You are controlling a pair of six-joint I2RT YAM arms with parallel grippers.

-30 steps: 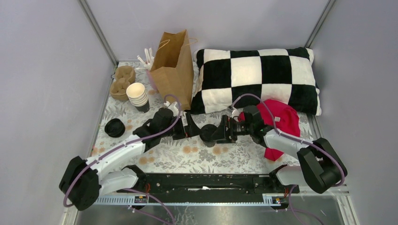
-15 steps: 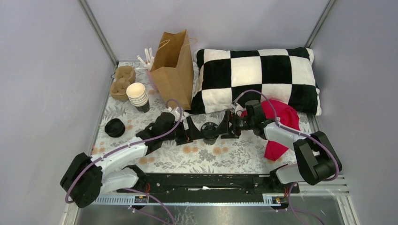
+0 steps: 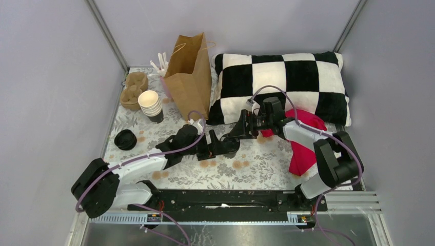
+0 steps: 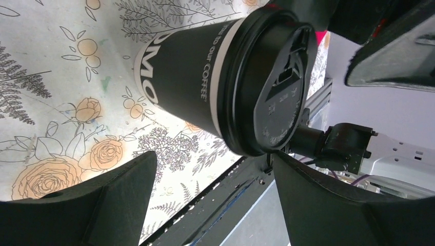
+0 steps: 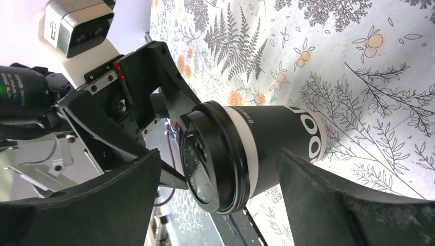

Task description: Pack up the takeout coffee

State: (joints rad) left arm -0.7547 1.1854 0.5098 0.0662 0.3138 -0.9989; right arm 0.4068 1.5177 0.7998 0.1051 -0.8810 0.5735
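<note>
Takeout coffee [image 4: 195, 87], lettering [image 4: 149, 77] only partly legible

- In the left wrist view, the takeout coffee [image 4: 190, 77] shows only part of its large white lettering; the rest curves out of sight.
- From above, the cup is nearly lost among the dark gripper parts around it.
- Both fingers [image 4: 97, 205] of the left gripper [image 4: 213, 164] run off the bottom edge of their own view.
- The right gripper [image 5: 218, 169] has its fingers [image 5: 354, 205] cut off likewise.
- The right arm [image 3: 308, 139] covers part of the red cloth [image 3: 310, 125].
- The white items [image 3: 162, 61] behind the paper bag [image 3: 190, 72] are too small to name.
</note>
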